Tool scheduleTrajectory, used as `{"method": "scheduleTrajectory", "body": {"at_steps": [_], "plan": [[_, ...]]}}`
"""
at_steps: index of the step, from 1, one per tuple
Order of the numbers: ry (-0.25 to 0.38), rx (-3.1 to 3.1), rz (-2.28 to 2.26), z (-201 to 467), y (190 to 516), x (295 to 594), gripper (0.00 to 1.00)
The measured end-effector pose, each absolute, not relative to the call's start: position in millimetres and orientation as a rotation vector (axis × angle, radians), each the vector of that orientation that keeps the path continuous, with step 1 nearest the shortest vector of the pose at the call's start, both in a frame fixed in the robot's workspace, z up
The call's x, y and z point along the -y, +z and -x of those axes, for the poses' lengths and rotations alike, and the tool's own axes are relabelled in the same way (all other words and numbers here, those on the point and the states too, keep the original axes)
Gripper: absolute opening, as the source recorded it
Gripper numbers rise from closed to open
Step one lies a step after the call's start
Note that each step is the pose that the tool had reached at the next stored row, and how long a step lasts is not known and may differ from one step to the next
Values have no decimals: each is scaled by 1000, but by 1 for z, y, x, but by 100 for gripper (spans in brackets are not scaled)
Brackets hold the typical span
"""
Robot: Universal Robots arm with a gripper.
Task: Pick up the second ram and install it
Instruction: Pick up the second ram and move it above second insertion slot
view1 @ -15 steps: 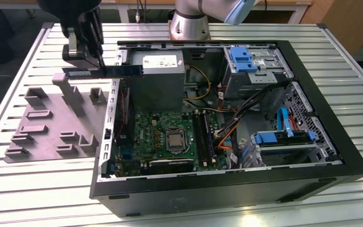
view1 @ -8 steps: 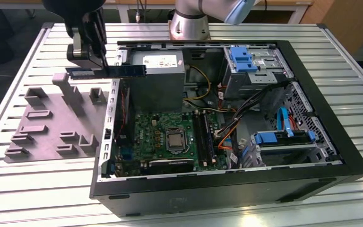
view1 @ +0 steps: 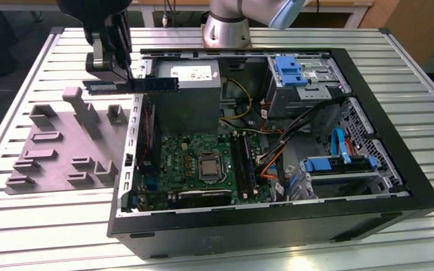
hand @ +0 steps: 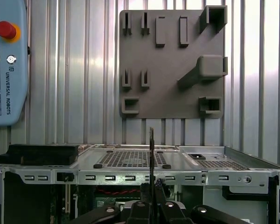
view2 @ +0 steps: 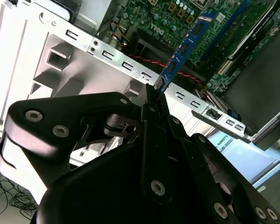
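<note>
One gripper (view1: 115,77) hangs in the upper left of the exterior view with its fingers closed flat on the one second ram (view1: 153,84). The stick lies level in the air across the top corner of the open computer case (view1: 277,226). One end reaches towards the grey fixture plate (view1: 51,152) and the other sits in front of the silver power supply (view1: 187,84).

That view also counts one green motherboard (view1: 179,164) on the case floor, two blue drive brackets (view1: 289,68) (view1: 330,165), and the arm's base (view1: 228,28) at the top. All of it stands on one ribbed metal tabletop (view1: 36,226).

In the second wrist view the gripper (view2: 154,95) is seen from behind. The second ram (view2: 184,46) shows its broad face there: a narrow blue board with small parts and a pale label near its far end, reaching out over the motherboard (view2: 177,11).

In the first wrist view the stick (hand: 151,149) is edge-on, a thin dark line rising from the gripper (hand: 151,186). The fixture plate (hand: 172,70) appears from above with its raised blocks. Beside it lies a pale blue control pendant (hand: 7,70) with one red button (hand: 6,29).
</note>
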State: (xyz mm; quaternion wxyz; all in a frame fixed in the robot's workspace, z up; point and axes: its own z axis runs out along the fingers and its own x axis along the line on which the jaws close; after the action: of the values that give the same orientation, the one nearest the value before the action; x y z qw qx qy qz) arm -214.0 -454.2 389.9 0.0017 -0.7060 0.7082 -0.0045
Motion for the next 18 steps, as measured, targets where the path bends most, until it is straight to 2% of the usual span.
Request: {"method": "scheduleTrajectory", "body": {"at_steps": [18], "plan": [[-14,-2223,2215,200,390,454,14]]}}
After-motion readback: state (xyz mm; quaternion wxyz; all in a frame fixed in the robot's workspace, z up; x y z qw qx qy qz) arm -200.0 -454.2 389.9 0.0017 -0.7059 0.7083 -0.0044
